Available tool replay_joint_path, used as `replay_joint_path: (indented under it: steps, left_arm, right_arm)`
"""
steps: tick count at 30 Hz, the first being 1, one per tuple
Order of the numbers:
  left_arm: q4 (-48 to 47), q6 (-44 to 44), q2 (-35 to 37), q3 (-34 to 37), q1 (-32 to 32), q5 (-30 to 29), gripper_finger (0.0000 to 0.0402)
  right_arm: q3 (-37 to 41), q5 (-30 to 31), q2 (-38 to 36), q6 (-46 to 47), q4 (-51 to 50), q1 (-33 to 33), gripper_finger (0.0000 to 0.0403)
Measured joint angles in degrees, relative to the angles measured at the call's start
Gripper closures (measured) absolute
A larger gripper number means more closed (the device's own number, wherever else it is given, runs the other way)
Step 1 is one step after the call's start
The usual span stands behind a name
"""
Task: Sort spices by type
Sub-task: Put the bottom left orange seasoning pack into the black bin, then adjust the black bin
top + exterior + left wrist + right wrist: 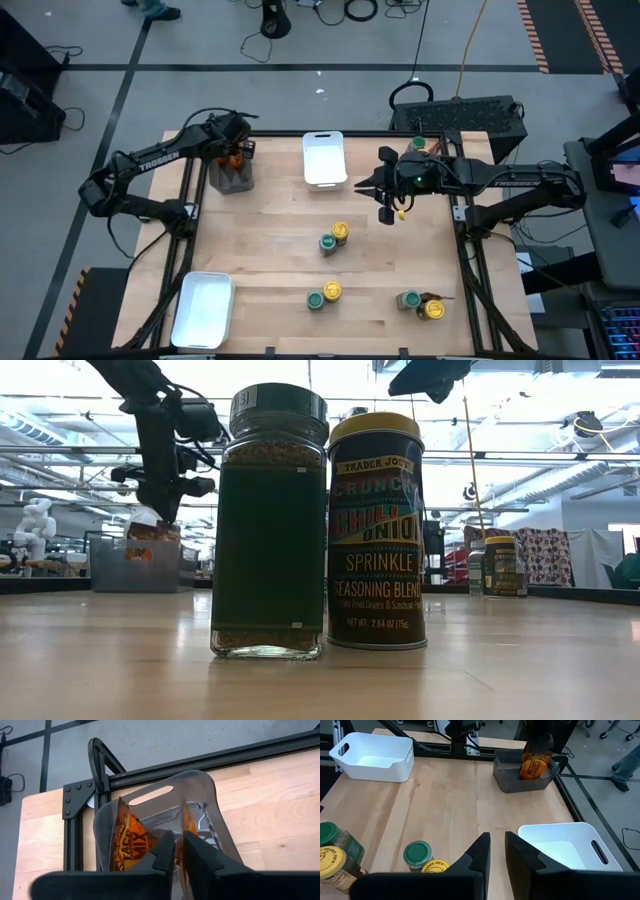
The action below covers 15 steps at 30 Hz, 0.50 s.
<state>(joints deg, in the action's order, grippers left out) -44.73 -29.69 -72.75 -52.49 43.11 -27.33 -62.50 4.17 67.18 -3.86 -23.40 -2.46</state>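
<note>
Spices on the wooden worktop (270,240): small round jars in green/yellow pairs. One pair mid-worktop, green-lidded jar (327,243) touching yellow-lidded jar (340,232). A second pair nearer the front edge, green lid (315,299) beside yellow lid (331,291). A third pair front right, green (408,300) and yellow (434,309), with something brown between them that is too small to identify. One more green-lidded jar (418,144) sits at the far right corner.

Low view, close up: a clear glass jar with a dark green lid (270,520), contents brownish and granular, touching a yellow-lidded tin (377,530) labelled "Chili Onion Sprinkle Seasoning Blend".

Orange packet (132,842), printed "MIX", stands upright inside the dark clear-sided bin (231,176) at the far left of the worktop. The left gripper (178,847) is over that bin; its fingers are nearly together, with the packet's edge right at the tips. Whether they pinch it cannot be told.

The right gripper (385,185) hangs above the worktop right of centre, just beside a white tray (324,158) at the far edge. Its fingers (481,851) stand a narrow gap apart, with nothing visible between them in its wrist view. A small yellow item (401,212) shows below that arm in the high view; unclear what.

A second white tray (203,310) sits at the front left corner.
</note>
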Motion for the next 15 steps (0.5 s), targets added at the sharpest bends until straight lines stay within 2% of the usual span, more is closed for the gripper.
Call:
replay_joint_path:
  steps: [8,12,15]
  left_arm:
    - [-0.89,0.02,0.72,-0.85,0.00,0.98,0.0262]
    - [-0.69,1.86,2.31,-3.02,0.00,3.20,0.0244]
    - [-0.53,4.39,2.75,-3.90,0.00,8.26,0.0242]
  right_arm:
    - [0.00,0.00,0.00,-0.04,-0.04,0.00,0.0362]
    - [0.00,0.01,0.00,-0.43,-0.04,0.00,0.0362]
    - [0.00,0.01,0.00,-0.96,-0.04,-0.02,0.0362]
